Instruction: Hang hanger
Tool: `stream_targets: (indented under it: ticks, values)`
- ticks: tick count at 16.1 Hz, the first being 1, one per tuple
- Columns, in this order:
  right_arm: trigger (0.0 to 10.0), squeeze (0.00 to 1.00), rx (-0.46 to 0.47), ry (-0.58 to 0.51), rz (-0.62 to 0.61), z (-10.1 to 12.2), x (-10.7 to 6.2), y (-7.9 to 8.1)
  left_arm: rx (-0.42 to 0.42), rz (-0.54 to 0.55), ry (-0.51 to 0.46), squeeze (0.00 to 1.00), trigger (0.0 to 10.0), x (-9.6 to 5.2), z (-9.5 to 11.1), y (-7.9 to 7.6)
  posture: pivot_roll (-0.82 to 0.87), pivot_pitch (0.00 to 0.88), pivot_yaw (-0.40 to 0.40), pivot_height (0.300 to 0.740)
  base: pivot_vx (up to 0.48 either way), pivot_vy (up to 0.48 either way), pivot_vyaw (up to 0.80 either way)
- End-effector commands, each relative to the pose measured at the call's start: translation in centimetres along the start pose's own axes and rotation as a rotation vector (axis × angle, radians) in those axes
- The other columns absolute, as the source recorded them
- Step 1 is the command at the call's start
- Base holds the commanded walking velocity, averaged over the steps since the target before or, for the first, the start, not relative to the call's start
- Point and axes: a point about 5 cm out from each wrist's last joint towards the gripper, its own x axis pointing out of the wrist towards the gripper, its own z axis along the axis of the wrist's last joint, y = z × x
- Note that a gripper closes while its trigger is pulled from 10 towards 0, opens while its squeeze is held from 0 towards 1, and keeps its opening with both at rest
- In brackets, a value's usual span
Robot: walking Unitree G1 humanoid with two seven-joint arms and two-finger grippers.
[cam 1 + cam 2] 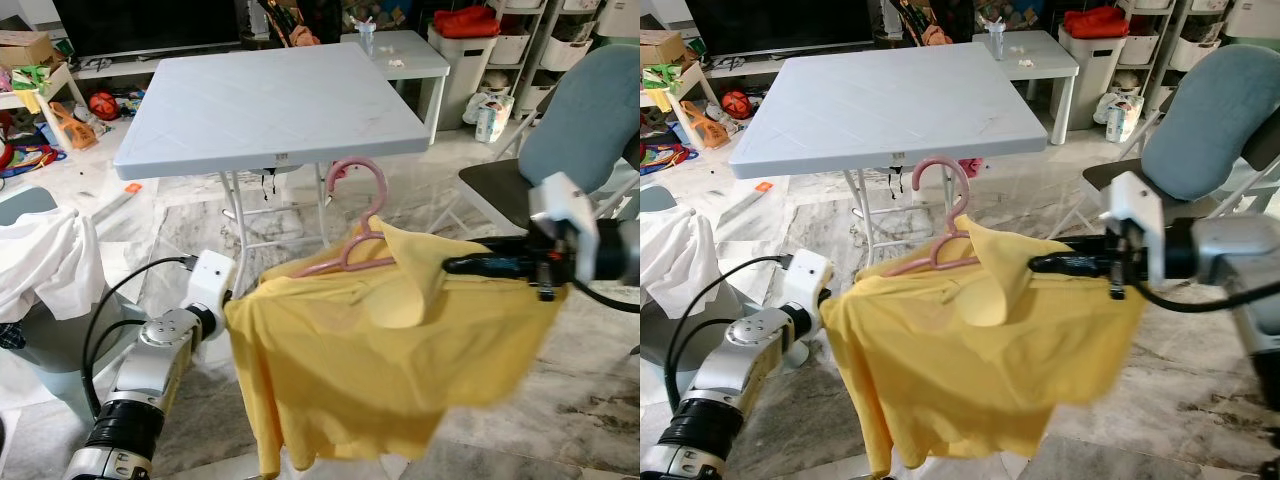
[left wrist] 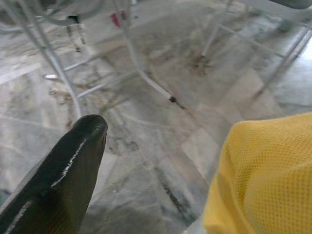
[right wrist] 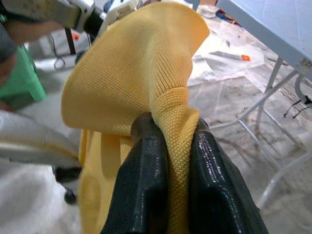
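Still mid-prep: yellow shirt [image 1: 370, 370] going onto pink hanger [image 1: 352, 235].
R gripper [image 3: 168, 141] pinches collar; L gripper [image 1: 232, 298] state unclear. Next: seat shoulders.

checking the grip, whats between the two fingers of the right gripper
A pinched fold of the yellow shirt sits between the right gripper fingers, shown in the right wrist view. The pink hanger sits in the shirt's neck.

Knit mesh cloth shirt [image 1: 370, 370]; smooth plastic hanger [image 1: 352, 215]; matt plastic table [image 1: 270, 100]; glossy marble floor [image 2: 161, 112]; glossy black fingers [image 3: 146, 190].
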Motion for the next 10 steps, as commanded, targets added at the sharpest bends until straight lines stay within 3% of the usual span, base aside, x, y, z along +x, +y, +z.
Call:
stream_targets:
  ticks: [1, 3, 5, 7, 10]
  values:
    - [10.0, 0.00, -0.087, -0.265, -0.047, 4.3, -0.1, -0.6, -0.008, -0.046, 0.043, 0.00, 10.0, 0.8, -0.7, -1.9, -0.15, 0.000, 0.049, 0.740, 0.000, 0.000, 0.00]
    - [10.0, 0.00, -0.071, -0.259, -0.071, 3.7, 0.2, -0.7, -0.009, 0.037, 0.015, 0.00, 10.0, 0.7, -0.3, -0.9, -0.15, 0.000, 0.049, 0.740, 0.000, 0.000, 0.00]
    - [10.0, 0.00, -0.058, -0.222, -0.037, 2.8, 0.9, 0.0, -0.003, 0.235, -0.028, 0.00, 10.0, 0.5, 0.5, 1.7, -0.15, 0.000, 0.049, 0.740, 0.000, 0.000, 0.00]
    - [10.0, 0.00, -0.031, -0.184, -0.005, 1.9, 1.1, 0.4, -0.130, 0.261, -0.059, 0.00, 10.0, 0.4, 0.9, 2.2, -0.15, 0.000, 0.047, 0.740, 0.000, 0.000, 0.00]
    - [10.0, 0.00, 0.021, -0.177, 0.002, 1.3, 1.1, 0.5, -0.015, 0.287, -0.060, 0.00, 10.0, 0.3, 0.9, 2.3, -0.14, 0.000, 0.044, 0.740, 0.000, 0.000, 0.00]
